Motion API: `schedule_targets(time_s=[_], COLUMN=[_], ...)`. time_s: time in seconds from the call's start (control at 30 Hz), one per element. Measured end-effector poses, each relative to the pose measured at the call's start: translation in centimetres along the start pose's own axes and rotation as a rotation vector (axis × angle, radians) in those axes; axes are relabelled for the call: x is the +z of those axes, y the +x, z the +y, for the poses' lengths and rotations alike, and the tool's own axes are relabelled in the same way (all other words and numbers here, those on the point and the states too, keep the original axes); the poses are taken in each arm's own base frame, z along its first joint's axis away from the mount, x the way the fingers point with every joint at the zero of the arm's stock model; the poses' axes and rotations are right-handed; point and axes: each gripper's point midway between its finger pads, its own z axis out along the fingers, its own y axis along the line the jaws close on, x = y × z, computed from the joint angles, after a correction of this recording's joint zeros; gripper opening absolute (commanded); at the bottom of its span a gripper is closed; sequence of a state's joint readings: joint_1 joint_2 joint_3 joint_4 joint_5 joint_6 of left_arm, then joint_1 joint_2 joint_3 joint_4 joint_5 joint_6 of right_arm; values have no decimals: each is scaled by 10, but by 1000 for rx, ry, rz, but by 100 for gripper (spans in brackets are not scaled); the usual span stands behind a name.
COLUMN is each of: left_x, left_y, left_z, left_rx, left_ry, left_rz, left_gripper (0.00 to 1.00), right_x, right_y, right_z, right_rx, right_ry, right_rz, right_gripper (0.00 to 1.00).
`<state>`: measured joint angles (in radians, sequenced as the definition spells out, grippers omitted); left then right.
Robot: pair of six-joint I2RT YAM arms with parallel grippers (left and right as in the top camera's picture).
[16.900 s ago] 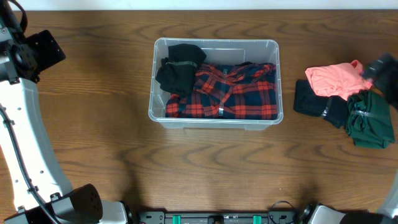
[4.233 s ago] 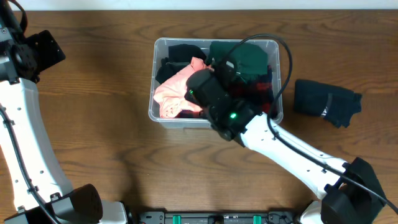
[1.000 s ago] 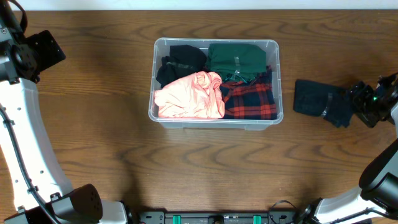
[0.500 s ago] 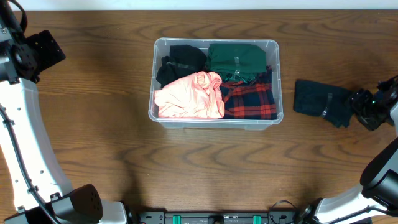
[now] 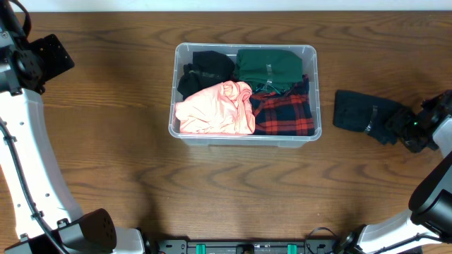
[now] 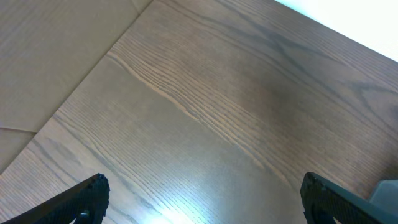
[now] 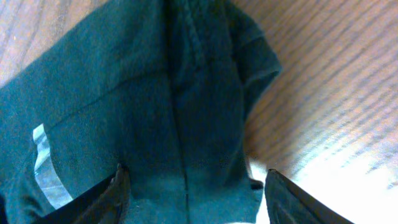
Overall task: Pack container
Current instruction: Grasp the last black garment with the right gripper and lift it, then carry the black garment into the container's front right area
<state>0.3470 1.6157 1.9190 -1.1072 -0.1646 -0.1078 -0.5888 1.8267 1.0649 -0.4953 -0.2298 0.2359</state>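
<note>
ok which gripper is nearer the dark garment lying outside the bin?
Right. The right gripper is at the right edge of the dark garment, open over it; the left gripper is far off, beyond the container.

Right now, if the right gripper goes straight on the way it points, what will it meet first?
Most likely the dark garment, which lies on the table to the right of the container. The right gripper has its open fingers framing the cloth in the wrist view. How much gap remains I cannot tell.
</note>
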Motion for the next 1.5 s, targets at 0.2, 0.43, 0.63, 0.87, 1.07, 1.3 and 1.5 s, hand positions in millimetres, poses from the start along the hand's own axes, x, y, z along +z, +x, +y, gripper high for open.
schedule_targets(time_s=[0.2, 0.43, 0.63, 0.87, 1.07, 1.3, 1.5], left_x=[0, 0, 0, 0, 0, 0, 0], left_y=[0, 0, 0, 0, 0, 0, 0], left_z=[0, 0, 0, 0, 0, 0, 0], left_rx=[-1, 0, 0, 0, 0, 0, 0], left_ry=[0, 0, 0, 0, 0, 0, 0], left_rz=[0, 0, 0, 0, 0, 0, 0], left_gripper=[98, 98, 98, 98, 98, 98, 98], right_x=[9, 11, 9, -28, -119, -207, -247], right_y=[4, 3, 4, -4, -32, -17, 23], right_z=[5, 14, 19, 48, 100, 152, 201], right_rx=[-26, -52, -33, -49, -150, -281, -399], right_ry=[-8, -25, -51, -165, -319, -506, -665], right_rz=[-19, -32, -29, -58, -250, -384, -384], right_gripper=[54, 1, 1, 1, 1, 1, 1])
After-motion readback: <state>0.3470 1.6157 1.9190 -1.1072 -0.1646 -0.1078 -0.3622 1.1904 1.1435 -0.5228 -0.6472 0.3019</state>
